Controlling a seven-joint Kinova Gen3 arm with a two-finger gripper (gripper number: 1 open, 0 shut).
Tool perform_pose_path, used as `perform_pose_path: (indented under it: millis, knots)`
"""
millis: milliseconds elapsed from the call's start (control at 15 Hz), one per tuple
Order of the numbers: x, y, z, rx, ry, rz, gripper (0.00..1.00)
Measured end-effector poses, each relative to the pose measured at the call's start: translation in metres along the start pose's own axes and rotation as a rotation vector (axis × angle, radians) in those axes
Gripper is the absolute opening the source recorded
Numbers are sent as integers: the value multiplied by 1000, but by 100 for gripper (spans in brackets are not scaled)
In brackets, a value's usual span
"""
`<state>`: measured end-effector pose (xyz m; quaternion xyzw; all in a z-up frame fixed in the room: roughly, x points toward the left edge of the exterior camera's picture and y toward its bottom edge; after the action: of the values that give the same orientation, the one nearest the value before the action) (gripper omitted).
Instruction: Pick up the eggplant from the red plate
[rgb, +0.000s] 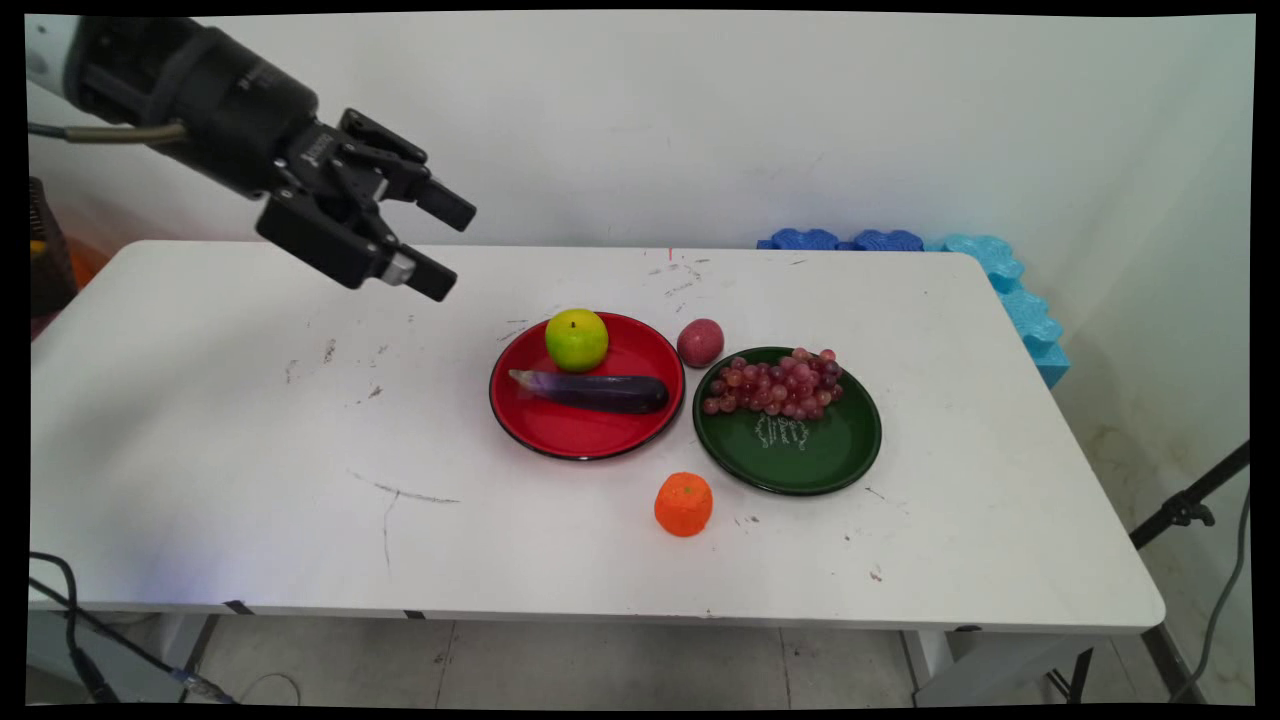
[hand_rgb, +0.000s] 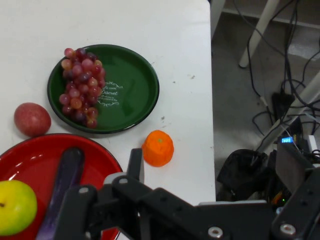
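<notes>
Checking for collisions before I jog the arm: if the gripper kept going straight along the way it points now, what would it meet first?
Probably the table top, near the orange. The open gripper points down and to the right past the red plate, though depth is uncertain.

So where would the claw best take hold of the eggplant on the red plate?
Probably at mid-length, from straight above. The eggplant lies flat and long across the red plate, so closing across its narrow width suits it. The green apple sits just behind, apart from it.
</notes>
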<state>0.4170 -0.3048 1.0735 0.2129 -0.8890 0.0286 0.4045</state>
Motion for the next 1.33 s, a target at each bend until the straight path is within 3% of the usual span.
perform_pose_path:
  millis: [333,600,1333]
  knots:
    - [9,-8,3,8,-25,16,100]
    - [18,-25,19,38,-79,31,100]
    - [18,-84,121,96,-289,114,100]
